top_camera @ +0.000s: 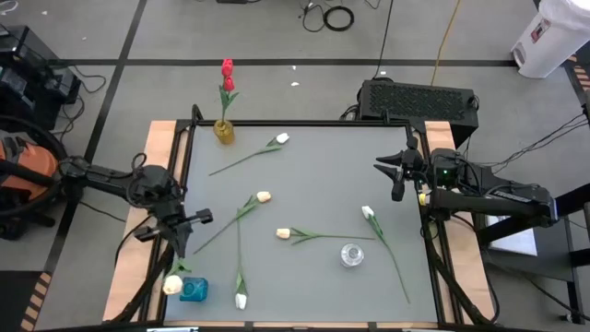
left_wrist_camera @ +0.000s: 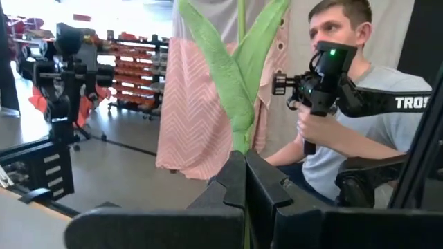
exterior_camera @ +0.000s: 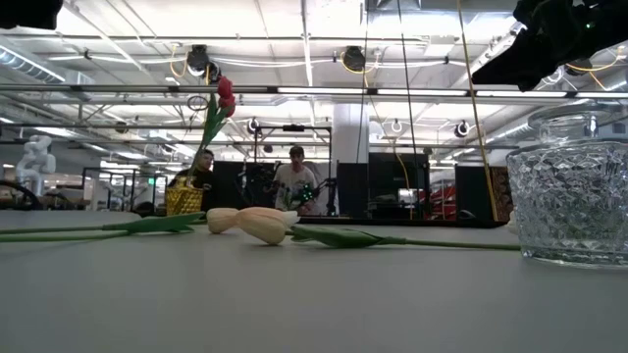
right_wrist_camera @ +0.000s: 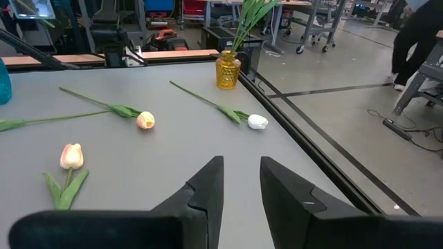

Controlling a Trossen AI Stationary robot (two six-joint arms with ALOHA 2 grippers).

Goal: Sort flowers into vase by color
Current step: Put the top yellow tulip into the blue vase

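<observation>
On the grey table (top_camera: 313,277), five loose flowers lie scattered, their thin green stems pointing in different directions. One white tulip (top_camera: 282,138) lies toward the far side, a cream one (top_camera: 264,196) sits near the middle, another cream one (top_camera: 284,234) lies just near of it, a white one (top_camera: 368,212) lies to the right, and another white one (top_camera: 241,301) rests at the near edge. A yellow vase (top_camera: 224,132) stands at the far left corner with red tulips (top_camera: 227,67) upright in it. A blue vase (top_camera: 194,290) stands at the near left corner, and a clear glass vase (top_camera: 351,254) stands near the right of centre, holding nothing.

The left gripper (top_camera: 175,242) hangs over the near left edge just above the blue vase, its fingers (left_wrist_camera: 239,181) clenched on a green stem (left_wrist_camera: 240,83) whose pale flower head (top_camera: 172,285) sits beside the blue vase. The right gripper (top_camera: 398,177) hovers at the far right edge of the table, its fingers (right_wrist_camera: 208,183) parted and grasping nothing.

Beyond the table, the left wrist view shows a seated person (left_wrist_camera: 346,90) holding a separate arm, which bears the white letters "TROS", cut off at the picture's edge.
</observation>
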